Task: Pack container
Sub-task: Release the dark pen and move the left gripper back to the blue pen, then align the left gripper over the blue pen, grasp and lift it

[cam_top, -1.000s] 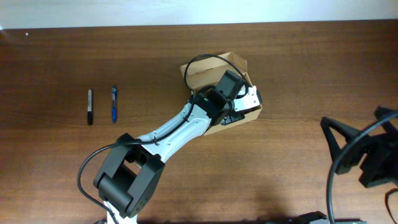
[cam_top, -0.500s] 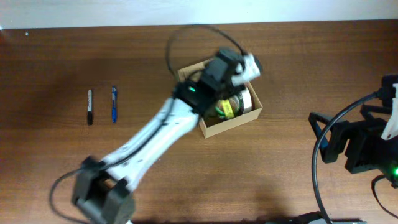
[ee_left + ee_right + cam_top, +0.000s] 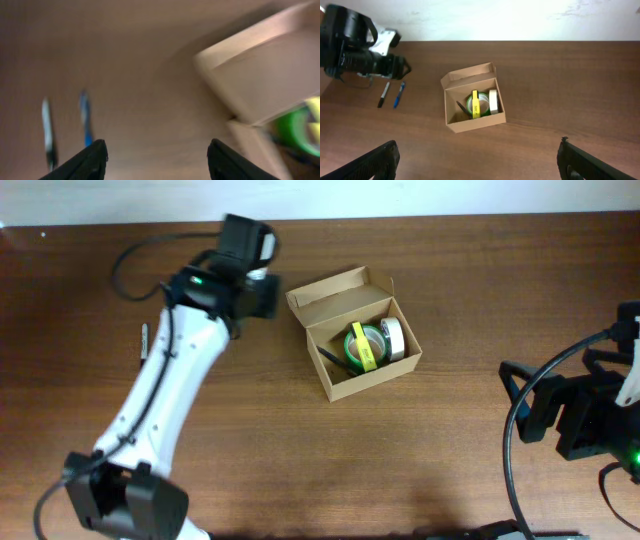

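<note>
A dark brown wood-grain table (image 3: 470, 300) fills the view, and along the table's far edge runs a pale, evenly lit wall (image 3: 520, 20).

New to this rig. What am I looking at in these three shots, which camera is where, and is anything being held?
Two robot arms work at a wooden table, each ending in a two-finger gripper. The overhead view looks straight down; the other two views come from cameras on the wrists.

In the middle sits an open cardboard box holding a green tape roll, a pale roll and a thin dark item, hard to identify.

The left gripper is to the left of the box, open and empty; its view is blurred. A black pen and a blue pen lie nearby.

The right gripper is off to the right side, open, holding nothing.
</note>
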Robot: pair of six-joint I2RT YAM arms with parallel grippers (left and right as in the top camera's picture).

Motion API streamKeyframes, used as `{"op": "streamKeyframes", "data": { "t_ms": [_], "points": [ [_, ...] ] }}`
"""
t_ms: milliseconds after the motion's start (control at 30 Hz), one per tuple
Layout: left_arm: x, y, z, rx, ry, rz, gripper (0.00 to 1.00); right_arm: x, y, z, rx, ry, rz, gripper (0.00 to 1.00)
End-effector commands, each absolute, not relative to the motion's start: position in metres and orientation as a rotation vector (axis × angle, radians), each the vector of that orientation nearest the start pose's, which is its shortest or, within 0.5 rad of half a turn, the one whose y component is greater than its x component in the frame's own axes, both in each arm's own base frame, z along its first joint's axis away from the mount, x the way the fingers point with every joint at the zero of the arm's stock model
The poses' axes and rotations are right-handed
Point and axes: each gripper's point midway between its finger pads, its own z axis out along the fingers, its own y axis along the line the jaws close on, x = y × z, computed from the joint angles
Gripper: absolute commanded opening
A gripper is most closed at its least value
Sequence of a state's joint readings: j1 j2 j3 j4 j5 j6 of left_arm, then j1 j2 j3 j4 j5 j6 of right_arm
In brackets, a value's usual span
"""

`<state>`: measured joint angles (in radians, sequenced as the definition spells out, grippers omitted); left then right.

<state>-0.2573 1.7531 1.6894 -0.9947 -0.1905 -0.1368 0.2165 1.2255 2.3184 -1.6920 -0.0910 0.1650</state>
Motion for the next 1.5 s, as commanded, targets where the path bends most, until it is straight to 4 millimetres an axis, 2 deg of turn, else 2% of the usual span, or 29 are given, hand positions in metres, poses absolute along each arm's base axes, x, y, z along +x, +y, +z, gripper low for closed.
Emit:
{"op": "streamKeyframes", "data": {
  "t_ms": [0,133,233,367,500,667,867,1133,1367,1467],
  "points": [
    [0.424,-0.039,0.17,-0.246,2.732,0.056,0.64,0.184,0.052,0.467,-0.097,2.187,0.289,0.99],
    [0.418,-0.003,0.132,-0.384,2.854,0.056,0.63,0.185,0.051,0.467,-0.107,2.186,0.274,0.99],
    [0.414,0.017,0.094,-0.463,2.94,0.088,0.63,0.185,0.051,0.467,-0.115,2.185,0.27,0.99],
    [0.415,0.022,0.058,-0.485,3.009,0.111,0.63,0.185,0.051,0.467,-0.115,2.185,0.27,0.99],
    [0.418,0.022,0.035,-0.489,3.039,0.125,0.63,0.185,0.051,0.467,-0.114,2.185,0.271,0.99],
    [0.42,0.033,0.024,-0.485,3.042,0.176,0.63,0.185,0.051,0.467,-0.114,2.185,0.271,0.99],
    [0.419,0.047,0.024,-0.393,3.061,0.181,0.62,0.185,0.051,0.467,-0.114,2.186,0.272,0.99],
    [0.419,0.068,0.024,-0.393,3.057,0.182,0.62,0.185,0.051,0.467,-0.114,2.186,0.272,0.99],
    [0.429,0.071,0.023,-0.358,3.025,0.182,0.61,0.185,0.051,0.467,-0.114,2.186,0.272,0.99],
    [0.432,0.071,0.014,-0.333,3.029,0.179,0.59,0.185,0.051,0.467,-0.114,2.185,0.272,0.99]
  ]
}}
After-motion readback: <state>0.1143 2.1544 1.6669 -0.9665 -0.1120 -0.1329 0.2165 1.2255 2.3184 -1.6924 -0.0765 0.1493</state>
